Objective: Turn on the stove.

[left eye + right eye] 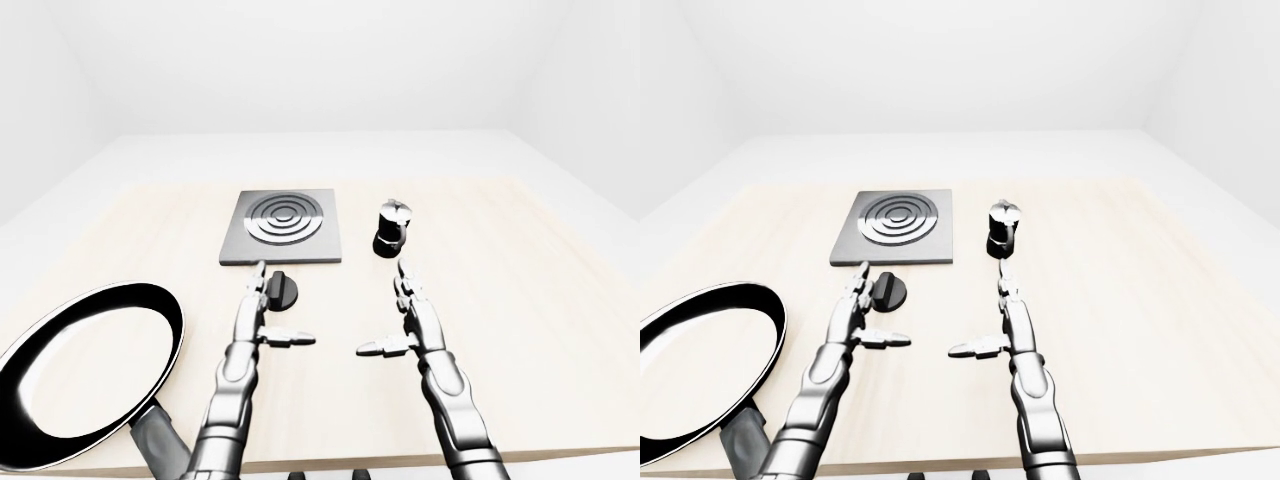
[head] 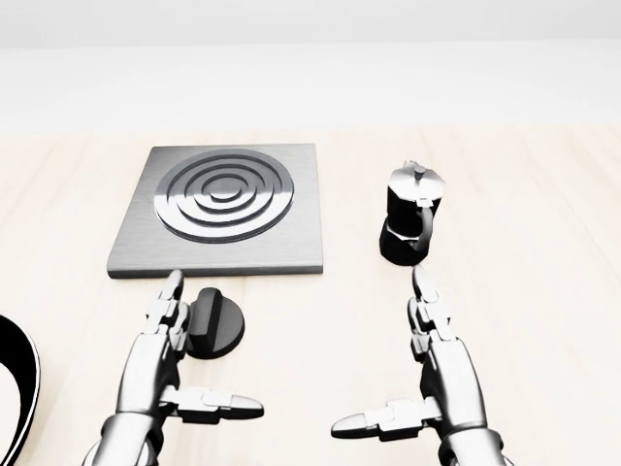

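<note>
**Stove knob approached but not yet gripped**

A grey stove plate [image 2: 218, 214] with concentric rings is seen lying flat on the pale wooden bench [image 2: 543, 291], toward the upper left of the head view. Just below its lower edge, a black round knob [image 2: 217, 325] with a raised bar across it is set on the bench. The rings are shown in plain grey, with no glow to be made out, so the stove is judged to be off.

The left robot hand [image 2: 179, 354] is held just to the left of the knob, with its long fingers stretched upward alongside the knob's rim and its thumb pointed to the right below it. The fingers are spread, and nothing is grasped; whether a fingertip touches the knob cannot be settled from these views, though contact looks possible. The right robot hand [image 2: 427, 379] is likewise held open and empty, well apart from the knob, below a black moka pot [image 2: 411, 214] that stands upright to the right of the stove.

A black frying pan [image 1: 85, 370] is seen at the lower left of the left-eye view, away from the stove.

The task is judged to be at an early stage: the reach is nearly made, while the closing of the fingers round the knob and its turning are left to be done.
</note>
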Robot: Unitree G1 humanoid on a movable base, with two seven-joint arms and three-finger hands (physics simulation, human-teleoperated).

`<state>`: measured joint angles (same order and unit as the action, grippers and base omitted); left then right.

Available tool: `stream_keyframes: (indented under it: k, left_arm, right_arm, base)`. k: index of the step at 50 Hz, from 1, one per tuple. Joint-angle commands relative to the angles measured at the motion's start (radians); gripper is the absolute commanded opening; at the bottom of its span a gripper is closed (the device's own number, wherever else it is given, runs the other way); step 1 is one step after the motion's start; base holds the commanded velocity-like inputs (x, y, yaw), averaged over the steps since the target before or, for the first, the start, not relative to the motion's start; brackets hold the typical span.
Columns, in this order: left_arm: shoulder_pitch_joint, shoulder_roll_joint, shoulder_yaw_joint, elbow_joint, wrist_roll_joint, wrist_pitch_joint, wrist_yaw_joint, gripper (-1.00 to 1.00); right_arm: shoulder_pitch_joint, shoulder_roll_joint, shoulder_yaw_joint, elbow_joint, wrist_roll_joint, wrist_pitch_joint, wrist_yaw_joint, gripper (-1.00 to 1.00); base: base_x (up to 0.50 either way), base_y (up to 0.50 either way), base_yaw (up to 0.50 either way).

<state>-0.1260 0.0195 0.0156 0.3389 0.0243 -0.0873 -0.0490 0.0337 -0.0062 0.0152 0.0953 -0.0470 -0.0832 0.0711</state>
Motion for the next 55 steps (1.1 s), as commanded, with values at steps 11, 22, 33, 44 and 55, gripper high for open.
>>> stream_keyframes:
  k: [11, 22, 33, 44, 55]
  left_arm:
    - [0.046, -0.025, -0.035, -0.023, 0.015, 0.000, -0.011, 1.00]
    - [0.080, -0.035, -0.057, -0.070, 0.020, 0.000, -0.017, 1.00]
    - [0.153, -0.057, -0.130, -0.210, 0.035, 0.058, -0.032, 1.00]
    - [0.220, -0.052, -0.194, -0.481, 0.027, 0.175, -0.035, 1.00]
    - [0.113, -0.025, -0.101, -1.010, 0.004, 0.175, 0.010, 1.00]
  right_arm:
    - [0.002, 0.000, 0.000, 0.000, 0.000, -0.001, 0.001, 1.00]
    - [0.000, 0.000, -0.001, 0.003, 0.001, -0.001, 0.001, 1.00]
    - [-0.001, -0.001, -0.003, 0.010, 0.003, -0.004, 0.002, 1.00]
    - [-0.001, 0.000, -0.003, 0.014, 0.003, -0.004, 0.002, 1.00]
    - [-0.003, -0.001, -0.001, 0.021, 0.001, -0.004, 0.002, 1.00]
  base:
    - [0.00, 0.00, 0.00]
    - [0.00, 0.00, 0.00]
    - [0.00, 0.00, 0.00]
    - [0.00, 0.00, 0.00]
    - [0.00, 0.00, 0.00]
